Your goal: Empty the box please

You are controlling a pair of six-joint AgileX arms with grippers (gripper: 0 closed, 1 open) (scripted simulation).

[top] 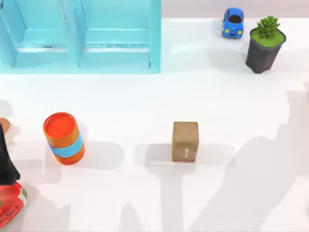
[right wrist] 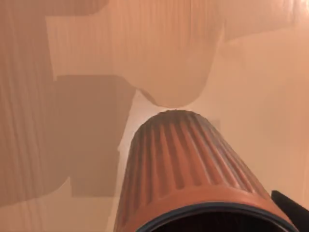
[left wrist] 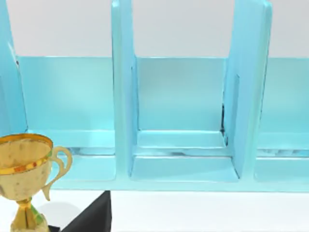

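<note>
A small brown box (top: 185, 141) stands closed on the white table (top: 145, 96), a little right of the middle, with nothing touching it. My left arm (top: 6, 164) shows as a dark shape at the table's left edge, well away from the box. In the left wrist view a dark part of that arm (left wrist: 91, 217) sits low, beside a gold trophy (left wrist: 24, 174). In the right wrist view a ribbed orange cylinder (right wrist: 183, 164) with a dark rim lies very close to the camera.
An orange can with a blue band (top: 63, 138) stands left of the box. A cyan shelf unit (top: 79, 36) runs along the back left. A blue toy car (top: 233, 22) and a potted plant (top: 265, 43) stand at the back right. A red and green object (top: 10, 203) lies at the front left.
</note>
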